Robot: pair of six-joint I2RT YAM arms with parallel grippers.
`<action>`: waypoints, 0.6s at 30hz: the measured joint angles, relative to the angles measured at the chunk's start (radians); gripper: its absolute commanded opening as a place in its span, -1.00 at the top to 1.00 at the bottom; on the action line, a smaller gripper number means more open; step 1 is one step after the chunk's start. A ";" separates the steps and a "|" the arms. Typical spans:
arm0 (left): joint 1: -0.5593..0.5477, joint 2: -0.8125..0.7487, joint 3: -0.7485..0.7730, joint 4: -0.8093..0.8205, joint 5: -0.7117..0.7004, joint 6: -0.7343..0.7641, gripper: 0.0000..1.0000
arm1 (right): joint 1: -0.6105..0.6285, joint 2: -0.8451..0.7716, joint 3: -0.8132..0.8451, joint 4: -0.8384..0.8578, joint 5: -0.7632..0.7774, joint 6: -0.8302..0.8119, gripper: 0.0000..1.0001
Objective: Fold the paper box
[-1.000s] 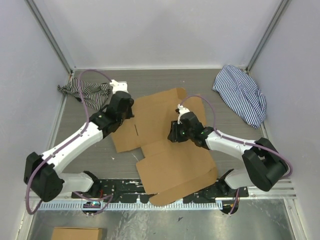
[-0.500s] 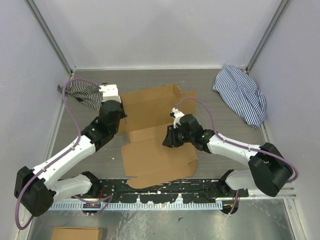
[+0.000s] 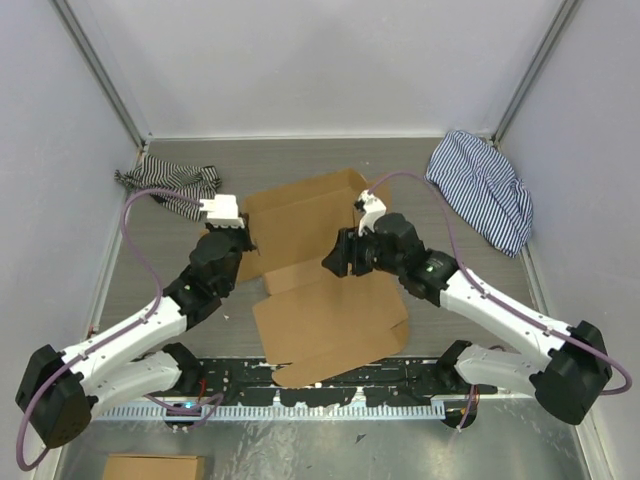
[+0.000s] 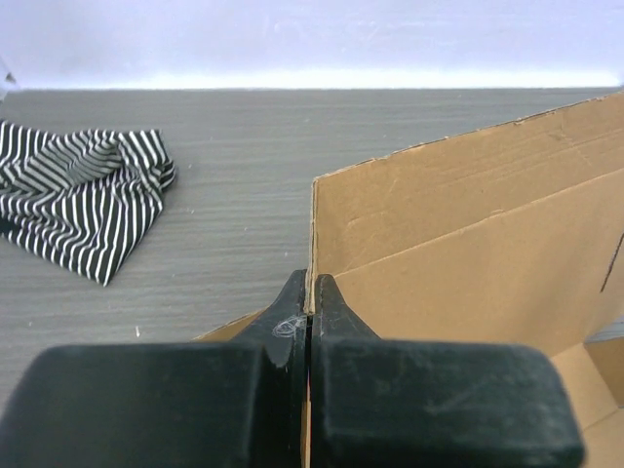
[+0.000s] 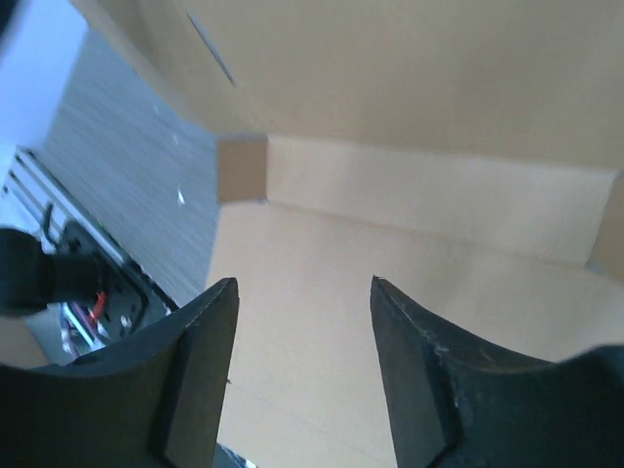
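Note:
The paper box (image 3: 330,318) is a brown cardboard sheet in mid-table, its near panel lying flat and its far panel (image 3: 300,212) tilted up. My left gripper (image 3: 244,240) is shut on the left edge of that raised panel. In the left wrist view the left gripper (image 4: 310,292) pinches the thin cardboard edge, and the panel (image 4: 468,234) stands to the right of it. My right gripper (image 3: 336,263) hovers over the fold line. It is open (image 5: 302,285) with only the flat cardboard (image 5: 322,331) below it and nothing between its fingers.
A black-and-white striped cloth (image 3: 170,185) lies at the far left, also in the left wrist view (image 4: 78,200). A blue striped cloth (image 3: 480,190) lies at the far right. The arms' base rail (image 3: 330,392) runs along the near edge, and a small cardboard box (image 3: 155,467) sits beyond it at the bottom left.
The cardboard sheet has slid to the left and off the near rail. My left gripper has risen slightly while holding the sheet's edge. My right gripper has shifted slightly left over the sheet.

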 measured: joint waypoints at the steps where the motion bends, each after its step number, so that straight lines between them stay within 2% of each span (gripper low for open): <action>1: -0.011 -0.006 -0.004 0.018 0.000 0.018 1.00 | 0.000 -0.003 0.040 -0.017 0.025 0.007 -0.35; 6: -0.080 -0.004 -0.024 0.128 -0.003 0.134 1.00 | 0.000 0.027 0.287 -0.114 0.136 0.035 -0.41; 12: -0.140 0.029 -0.032 0.234 -0.027 0.280 1.00 | 0.000 0.220 0.690 -0.257 0.271 0.072 -0.37; 16: -0.170 0.048 -0.063 0.336 -0.062 0.374 1.00 | 0.000 0.308 0.801 -0.355 0.339 0.169 -0.30; 18: -0.179 0.062 -0.078 0.386 -0.077 0.419 1.00 | 0.000 0.325 0.808 -0.403 0.370 0.244 -0.33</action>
